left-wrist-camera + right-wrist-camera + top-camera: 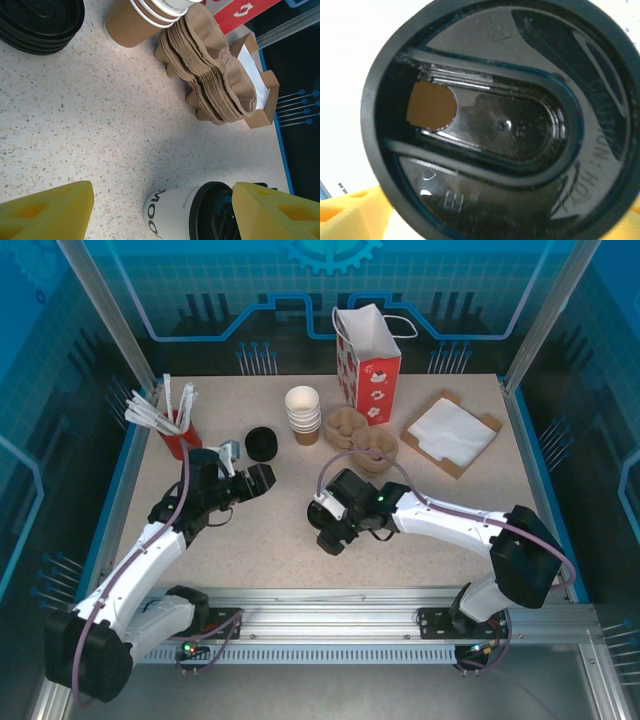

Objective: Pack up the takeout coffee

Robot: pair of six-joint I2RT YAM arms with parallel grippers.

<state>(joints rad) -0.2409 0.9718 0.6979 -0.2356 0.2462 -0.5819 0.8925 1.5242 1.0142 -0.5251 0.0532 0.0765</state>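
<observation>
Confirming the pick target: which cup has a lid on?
The lone white cup with the black lid, nearer the arms; the stacked cups beside the cardboard carriers are lidless.

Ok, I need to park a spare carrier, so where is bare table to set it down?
The table is bare at the front middle, between the left arm and the right arm, and on the right, between the napkin tray and the right arm. The back middle is crowded: black lids, cup stack, carriers and paper bag stand close together.
</observation>
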